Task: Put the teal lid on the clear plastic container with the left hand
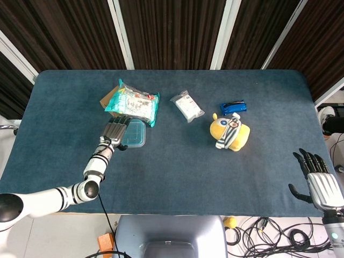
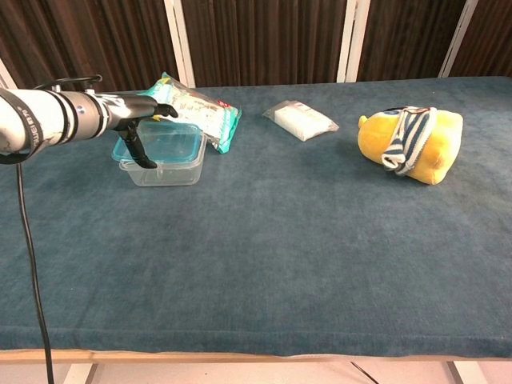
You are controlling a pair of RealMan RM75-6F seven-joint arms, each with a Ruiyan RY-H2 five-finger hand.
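Observation:
A clear plastic container [image 2: 162,171] stands at the table's left, just in front of a snack bag. The teal lid [image 2: 168,141] lies over it, slightly askew, with the container's near-left rim showing under it. My left hand [image 2: 128,120] is open at the lid's left edge, its fingers stretched over the top and its thumb reaching down at the near-left corner. From above, in the head view, the left hand [image 1: 116,131] covers the left part of the lid [image 1: 135,133]. My right hand [image 1: 318,181] hangs beyond the table's front right corner, fingers apart and holding nothing.
A teal snack bag [image 1: 134,104] lies right behind the container. A white packet [image 1: 187,106] lies mid-table, with a small blue packet [image 1: 233,107] and a yellow plush toy [image 1: 230,134] to its right. Bare blue cloth [image 2: 280,264] covers the table in front.

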